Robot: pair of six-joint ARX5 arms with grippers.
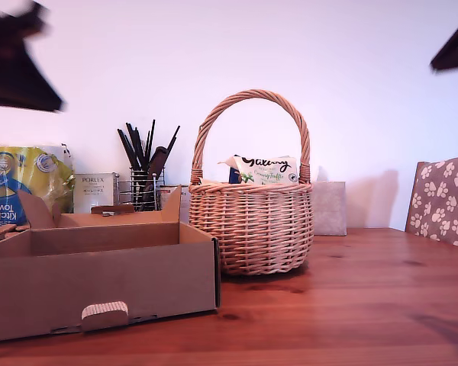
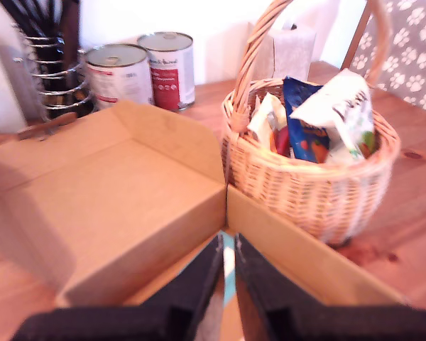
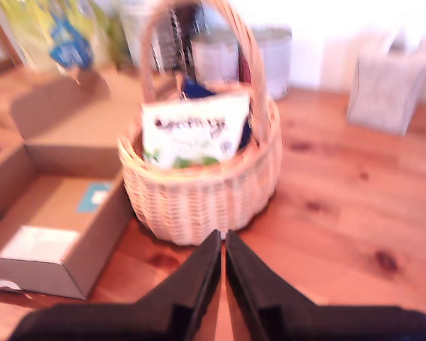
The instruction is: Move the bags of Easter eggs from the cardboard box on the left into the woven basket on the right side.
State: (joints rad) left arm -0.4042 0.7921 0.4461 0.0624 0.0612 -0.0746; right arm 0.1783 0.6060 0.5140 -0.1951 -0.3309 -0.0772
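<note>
Cardboard box (image 1: 99, 286) near, exterior view's left, looks empty; bags (image 2: 319, 117) fill woven basket (image 1: 252, 229). Both grippers' fingers narrow, holding nothing. Task seems finished; retract.

Both grippers' jaws nearly closed, empty.

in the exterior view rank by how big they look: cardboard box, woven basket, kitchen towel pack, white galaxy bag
1. cardboard box, though it sits nearest the camera, which inflates it
2. woven basket
3. kitchen towel pack, partly hidden behind the box
4. Galaxy bag, only its top showing
</note>
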